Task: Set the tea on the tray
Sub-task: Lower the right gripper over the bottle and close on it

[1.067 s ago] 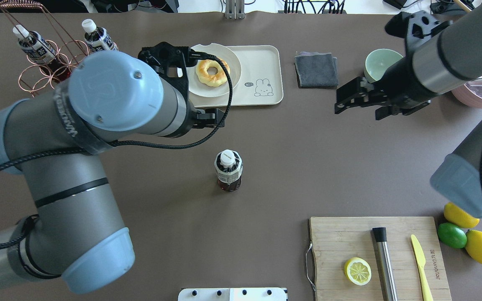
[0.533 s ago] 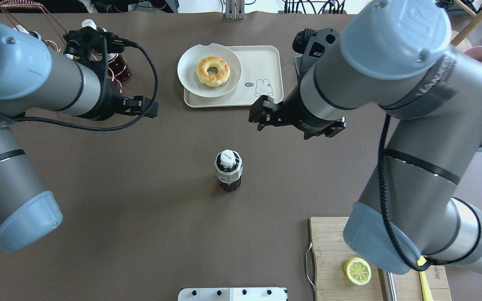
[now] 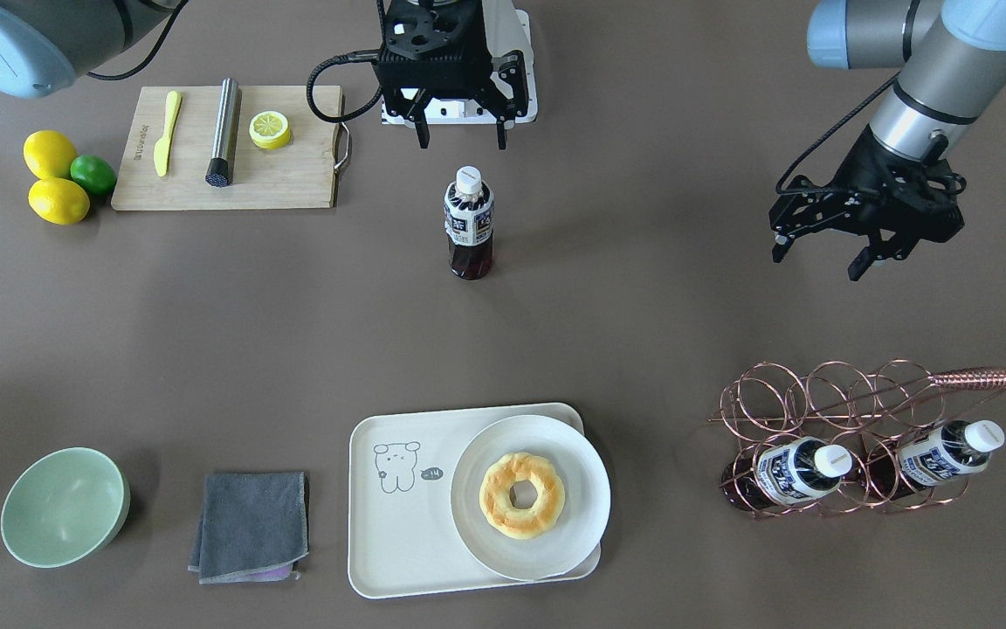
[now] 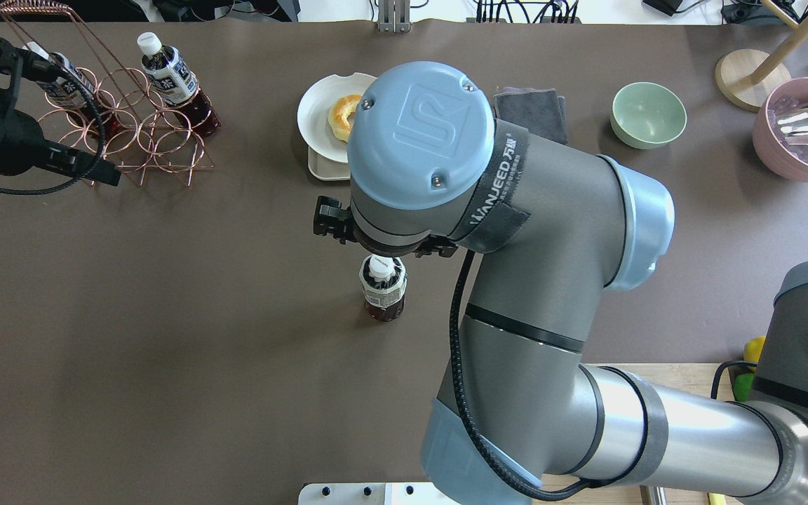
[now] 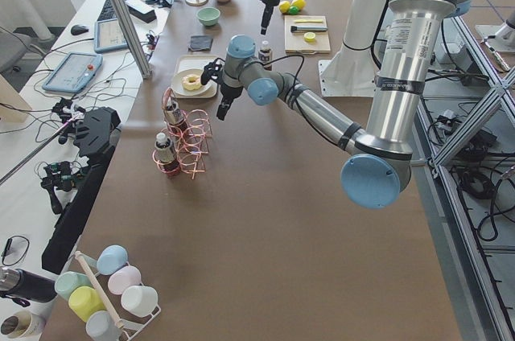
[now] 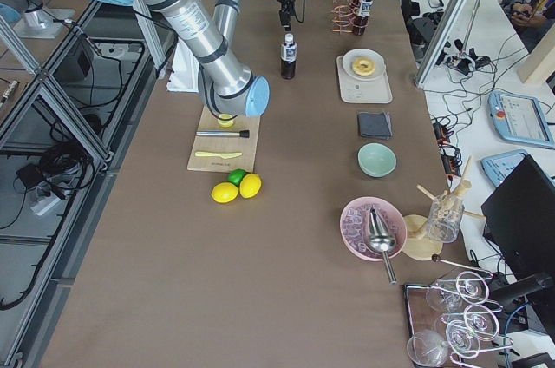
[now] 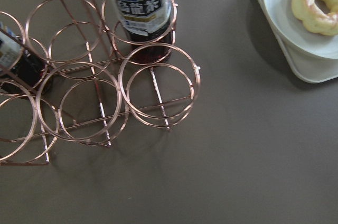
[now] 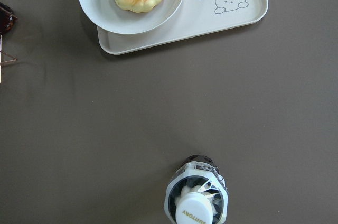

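The tea (image 3: pixel 470 223) stands upright mid-bench, nearer the robot's edge, well apart from the tray (image 3: pixel 398 542) by the operators' edge. The right gripper (image 3: pixel 461 142) hangs over it, spread wide and empty. The left gripper (image 3: pixel 816 265) is also spread wide and empty.

Right end effector (image 3: pixel 460 133) hangs above the tea (image 3: pixel 469 224), fingers spread; left end effector (image 3: pixel 817 260), also spread, hovers well apart from it.

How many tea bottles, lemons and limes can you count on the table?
Tea bottles: 3
Whole lemons: 2
Half lemon: 1
Lime: 1
Total: 7
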Tool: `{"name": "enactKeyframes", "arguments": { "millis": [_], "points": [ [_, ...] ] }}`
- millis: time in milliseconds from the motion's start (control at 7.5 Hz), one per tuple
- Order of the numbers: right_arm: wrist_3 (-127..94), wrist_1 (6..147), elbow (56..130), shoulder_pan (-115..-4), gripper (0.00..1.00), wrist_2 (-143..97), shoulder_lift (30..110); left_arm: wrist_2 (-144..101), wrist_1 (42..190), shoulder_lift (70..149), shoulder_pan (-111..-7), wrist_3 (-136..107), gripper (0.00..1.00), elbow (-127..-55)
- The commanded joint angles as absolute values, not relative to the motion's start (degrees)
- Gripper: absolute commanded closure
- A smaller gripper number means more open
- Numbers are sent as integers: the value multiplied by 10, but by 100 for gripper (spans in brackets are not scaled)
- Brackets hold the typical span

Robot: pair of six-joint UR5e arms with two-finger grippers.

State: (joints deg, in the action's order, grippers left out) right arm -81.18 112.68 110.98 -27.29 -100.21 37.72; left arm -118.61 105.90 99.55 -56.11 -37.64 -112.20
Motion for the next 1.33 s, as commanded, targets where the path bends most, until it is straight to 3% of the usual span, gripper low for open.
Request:
{"name": "enactKeyframes", "arguments": {
  "millis": [0, 667, 800, 933, 1067, 1200],
  "points": [
    [-734, 1127, 1066, -264, 14, -968, 371, -1208, 1083, 983, -584, -349, 3, -1102],
    [-701, 1093, 1030, -259, 18, -968, 381, -1208, 1083, 993, -582, -348, 3, -1089],
    [-700, 1093, 1030, -258, 25, -968, 380, -1208, 1084, 998, -582, -347, 3, -1083],
    [-699, 1093, 1031, -255, 41, -968, 381, -1208, 1084, 1001, -582, -348, 3, -1078],
    [-702, 1094, 1035, -254, 64, -968, 380, -1208, 1084, 1001, -582, -349, 3, -1078],
    [-703, 1094, 1035, -251, 66, -968, 382, -1208, 1084, 1001, -582, -349, 3, -1078]
  ]
}}
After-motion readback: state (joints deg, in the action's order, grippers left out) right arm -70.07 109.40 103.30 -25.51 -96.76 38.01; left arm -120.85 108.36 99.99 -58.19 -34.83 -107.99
